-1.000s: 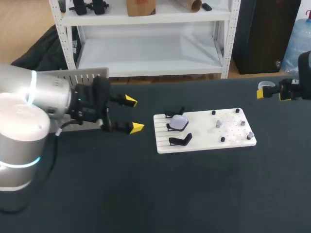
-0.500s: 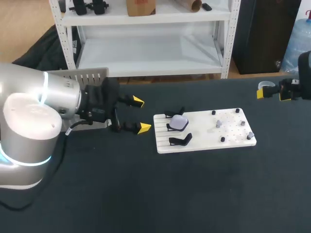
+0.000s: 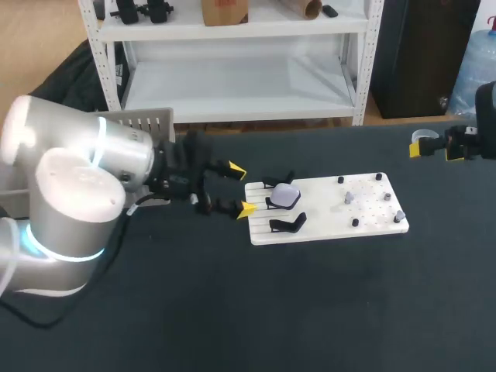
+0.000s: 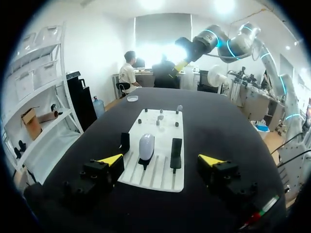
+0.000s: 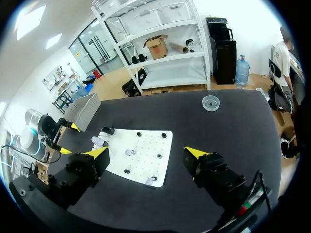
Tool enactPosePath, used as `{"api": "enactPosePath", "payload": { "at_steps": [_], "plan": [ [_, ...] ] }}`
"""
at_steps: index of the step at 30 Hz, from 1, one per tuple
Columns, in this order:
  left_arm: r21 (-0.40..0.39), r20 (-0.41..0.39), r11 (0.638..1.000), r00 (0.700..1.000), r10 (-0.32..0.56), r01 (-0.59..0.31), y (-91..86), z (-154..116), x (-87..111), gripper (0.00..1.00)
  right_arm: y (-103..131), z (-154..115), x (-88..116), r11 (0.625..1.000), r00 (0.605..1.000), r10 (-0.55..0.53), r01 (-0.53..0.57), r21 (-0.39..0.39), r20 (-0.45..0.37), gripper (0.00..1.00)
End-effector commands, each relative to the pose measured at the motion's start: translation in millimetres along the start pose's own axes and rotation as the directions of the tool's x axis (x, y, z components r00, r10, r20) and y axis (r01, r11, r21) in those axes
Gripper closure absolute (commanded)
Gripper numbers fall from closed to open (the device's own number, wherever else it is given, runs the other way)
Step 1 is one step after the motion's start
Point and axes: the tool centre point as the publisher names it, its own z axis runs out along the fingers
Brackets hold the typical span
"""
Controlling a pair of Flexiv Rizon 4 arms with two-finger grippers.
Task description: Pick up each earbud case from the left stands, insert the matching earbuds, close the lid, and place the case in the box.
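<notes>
A pale lavender earbud case (image 3: 287,194) sits on the middle of three black stands (image 3: 288,224) at the left end of a white board (image 3: 372,208). Small earbuds (image 3: 349,198) and black pegs dot the board's right part. My left gripper (image 3: 240,188) is open, level with the board's left edge and just short of it. Seen from the left wrist, the case (image 4: 146,145) stands ahead of the left gripper (image 4: 161,159), between its spread fingers. My right gripper (image 3: 435,150) hangs open at the table's far right; to the left of the right gripper (image 5: 146,152) lie the board (image 5: 150,145) and case (image 5: 98,141).
A grey metal box (image 3: 143,122) stands at the back left, partly behind my left arm. A small clear cup (image 3: 425,137) rests near the right gripper at the back right. The dark tabletop spreads in front of the board.
My left arm has swung right, carrying its open gripper from near the metal box up to the board's left edge. The right arm and the case have not moved.
</notes>
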Motion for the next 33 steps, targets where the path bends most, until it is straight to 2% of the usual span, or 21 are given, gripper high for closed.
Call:
{"api": "enactPosePath", "payload": {
  "at_steps": [1, 11, 19, 25, 28, 33],
  "plan": [
    [0.022, -0.039, 1.000, 0.999, 0.009, -0.008, 13.1, 25, -2.3, 0.00, 0, 0, 0, 1.000, 1.000, -0.001, 0.001, 0.000, -0.001, 0.00],
    [0.040, -0.066, 0.999, 0.997, 0.033, -0.031, 28.0, 48, 7.0, 0.00, 0, 0, 0, 1.000, 1.000, -0.001, 0.001, 0.000, -0.001, 0.00],
    [0.038, -0.048, 0.999, 0.999, -0.016, 0.018, 37.8, 60, 16.2, 0.00, 0, 0, 0, 1.000, 1.000, -0.001, 0.001, 0.000, -0.001, 0.00],
    [0.056, -0.025, 0.998, 0.999, -0.023, 0.024, 38.0, 68, 17.8, 0.00, 0, 0, 0, 1.000, 1.000, -0.001, 0.001, 0.000, -0.001, 0.00],
    [0.074, -0.025, 0.997, 1.000, -0.019, 0.021, 37.1, 72, 17.7, 0.07, 0, 0, 0, 1.000, 1.000, -0.001, 0.001, 0.000, -0.001, 0.00],
    [0.087, -0.023, 0.996, 1.000, -0.020, 0.022, 36.9, 77, 19.4, 0.07, 0, 0, 0, 1.000, 1.000, -0.001, 0.001, 0.000, -0.001, 0.00]
  ]
}}
